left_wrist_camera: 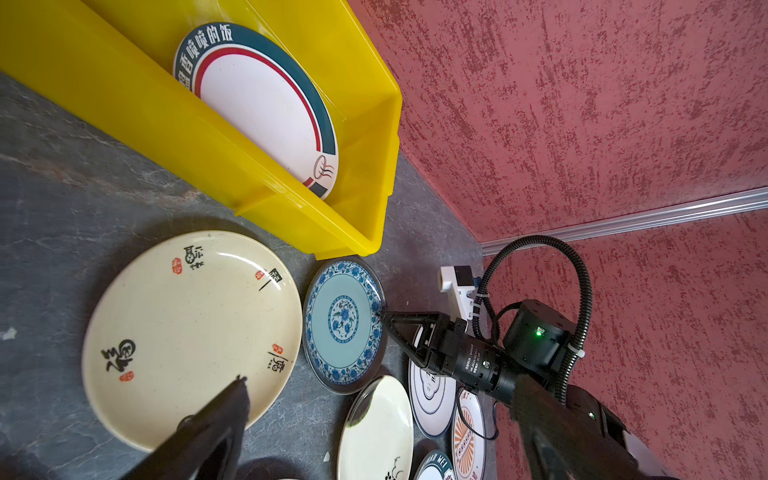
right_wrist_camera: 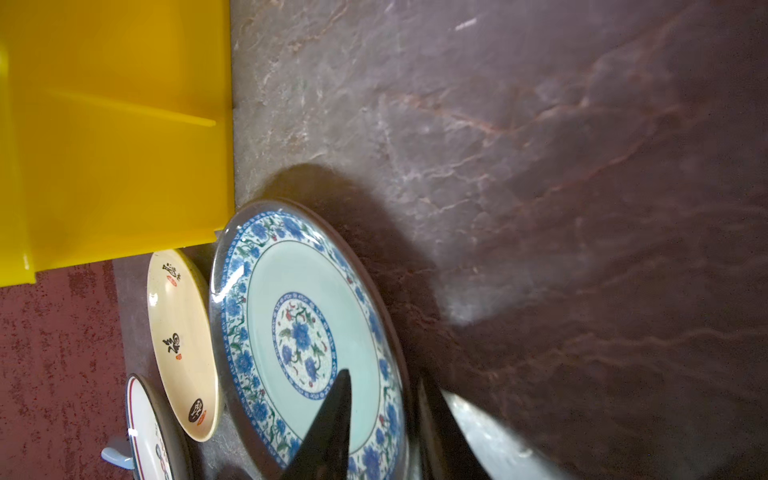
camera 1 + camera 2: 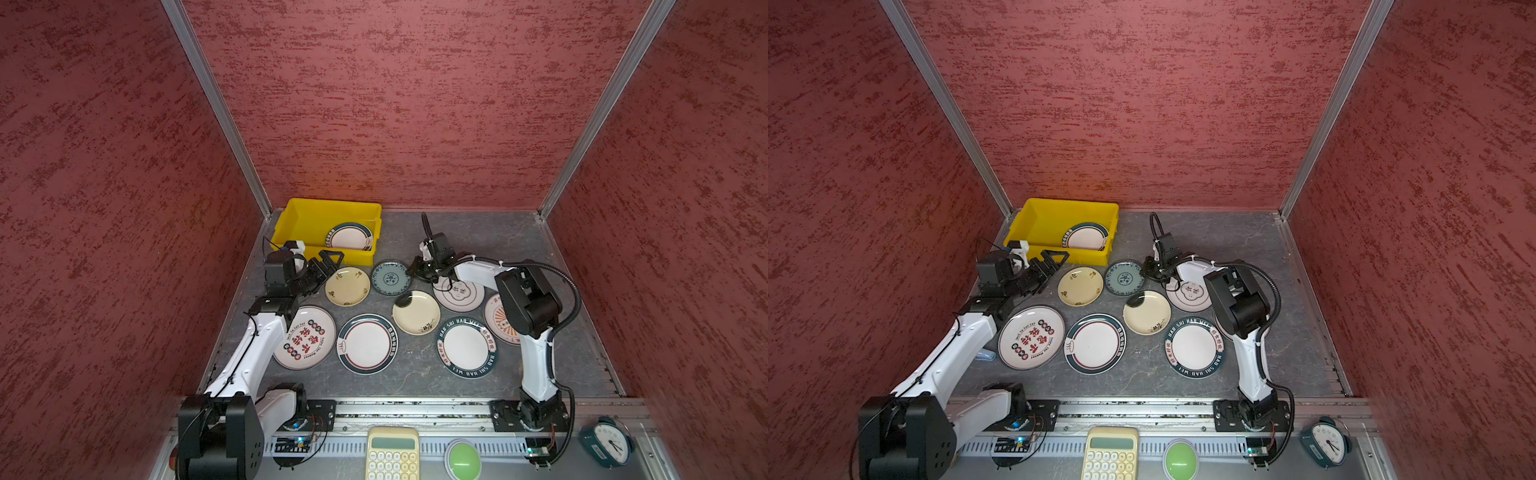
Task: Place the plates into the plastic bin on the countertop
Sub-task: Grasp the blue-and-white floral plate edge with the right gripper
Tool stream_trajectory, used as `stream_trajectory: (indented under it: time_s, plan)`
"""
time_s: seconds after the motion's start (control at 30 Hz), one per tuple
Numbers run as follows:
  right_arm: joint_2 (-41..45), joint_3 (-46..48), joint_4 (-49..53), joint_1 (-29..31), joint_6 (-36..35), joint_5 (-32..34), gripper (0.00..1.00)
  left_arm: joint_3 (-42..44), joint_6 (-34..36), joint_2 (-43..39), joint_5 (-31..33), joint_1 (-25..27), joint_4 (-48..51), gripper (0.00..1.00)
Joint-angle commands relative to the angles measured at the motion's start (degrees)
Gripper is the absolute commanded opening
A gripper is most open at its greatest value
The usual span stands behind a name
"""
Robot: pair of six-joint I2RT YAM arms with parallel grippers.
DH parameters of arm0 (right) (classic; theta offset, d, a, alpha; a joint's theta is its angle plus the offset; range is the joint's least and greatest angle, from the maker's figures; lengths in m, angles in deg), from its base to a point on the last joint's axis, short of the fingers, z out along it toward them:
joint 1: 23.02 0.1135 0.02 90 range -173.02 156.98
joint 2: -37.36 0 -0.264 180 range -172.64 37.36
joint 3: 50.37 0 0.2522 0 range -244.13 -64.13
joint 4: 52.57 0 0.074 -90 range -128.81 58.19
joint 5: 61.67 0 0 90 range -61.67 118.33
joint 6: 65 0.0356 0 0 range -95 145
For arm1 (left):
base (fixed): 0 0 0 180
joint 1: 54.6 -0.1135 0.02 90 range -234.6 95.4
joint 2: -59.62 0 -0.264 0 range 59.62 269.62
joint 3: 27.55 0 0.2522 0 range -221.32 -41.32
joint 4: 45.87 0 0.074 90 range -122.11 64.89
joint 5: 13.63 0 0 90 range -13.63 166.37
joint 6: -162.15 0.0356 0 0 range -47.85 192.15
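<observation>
Teal-glazed, the small plate (image 3: 390,277) lay flat on the countertop (image 3: 478,232), its rim straddled by the right gripper (image 3: 415,269), jaws close-set, seemingly for an edge lift, though a firm pinch could not be told, while the left gripper (image 3: 328,264) hung spread wide just short of the plastic bin (image 3: 316,220).

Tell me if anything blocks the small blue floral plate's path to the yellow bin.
Nothing visible does: only bare countertop lies between the blue floral plate and the yellow bin. One green-rimmed plate already sits inside the bin.
</observation>
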Motion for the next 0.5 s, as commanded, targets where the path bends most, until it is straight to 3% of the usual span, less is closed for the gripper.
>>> stream_trajectory:
  time_s: [0.0, 0.2, 0.47]
  plan:
    - [-1.0, 1.5, -2.6, 0.2, 2.0, 0.3, 0.26, 0.4, 0.2, -0.7, -1.1, -0.5, -0.5, 0.99]
    - [0.7, 3.3, -5.4, 0.1, 2.0, 1.0, 0.26, 0.2, 0.1, -0.6, -1.2, -1.2, 0.1, 0.99]
    - [0.7, 3.8, -5.5, -0.8, 2.4, 1.1, 0.13, -0.1, -0.8, -0.6, -2.5, -1.2, 0.3, 0.99]
